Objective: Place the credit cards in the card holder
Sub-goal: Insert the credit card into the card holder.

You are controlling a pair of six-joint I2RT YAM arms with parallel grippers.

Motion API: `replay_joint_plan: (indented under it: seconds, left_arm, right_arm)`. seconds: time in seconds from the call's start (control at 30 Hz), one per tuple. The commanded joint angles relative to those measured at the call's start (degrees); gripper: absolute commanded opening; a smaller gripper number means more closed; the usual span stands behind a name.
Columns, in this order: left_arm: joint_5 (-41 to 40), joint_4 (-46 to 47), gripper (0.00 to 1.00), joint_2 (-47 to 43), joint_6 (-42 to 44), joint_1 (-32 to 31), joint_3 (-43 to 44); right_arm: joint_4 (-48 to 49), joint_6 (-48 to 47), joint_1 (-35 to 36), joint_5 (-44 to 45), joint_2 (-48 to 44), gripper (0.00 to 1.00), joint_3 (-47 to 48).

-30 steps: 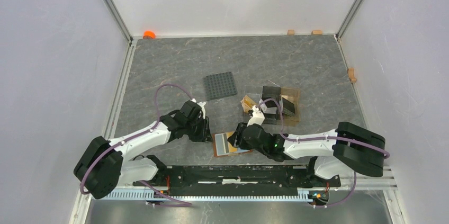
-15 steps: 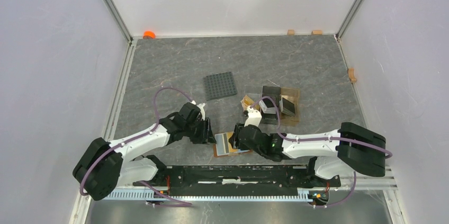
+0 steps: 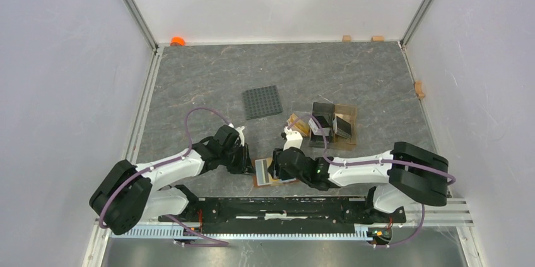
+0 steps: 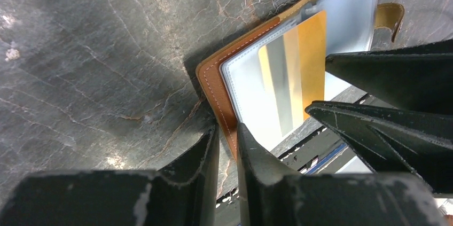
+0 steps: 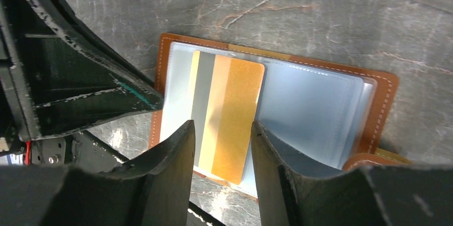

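Left gripper: jaws pinch the brown card holder edge, bottom centre. Right gripper: open jaws straddle the lower end of a gold-and-silver credit card, over the clear sleeve.

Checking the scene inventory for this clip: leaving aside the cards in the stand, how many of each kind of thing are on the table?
card holder: 1
gold card: 1
studded plate: 1
amber stand: 1
wooden blocks along the edges: 3
orange piece: 1
Total: 8
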Motion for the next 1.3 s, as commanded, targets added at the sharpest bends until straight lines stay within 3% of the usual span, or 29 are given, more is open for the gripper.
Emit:
replay_joint_plan:
  seconds: [0.0,0.4,0.7,1.27]
  left_arm:
    - [1.0,3.0,0.23,-0.2,-1.6,0.0,-0.6]
    - [1.5,5.2,0.2,-0.1,-2.0,0.0,-0.9]
    - [-0.6,3.1,0.2,-2.6,-2.5,0.0,-0.8]
    - [-0.4,3.4,0.19,-1.4,-2.3,0.0,-1.0]
  right_arm:
    - [3.4,-2.9,-0.1,-1.9,1.5,0.47,3.3]
    - [8.0,-5.9,-0.1,-5.1,2.5,0.45,3.8]
    - [-1.3,-2.4,-1.2,0.6,-0.6,0.47,2.1]
    - [4.6,-4.2,-2.0,-5.8,2.8,0.47,2.8]
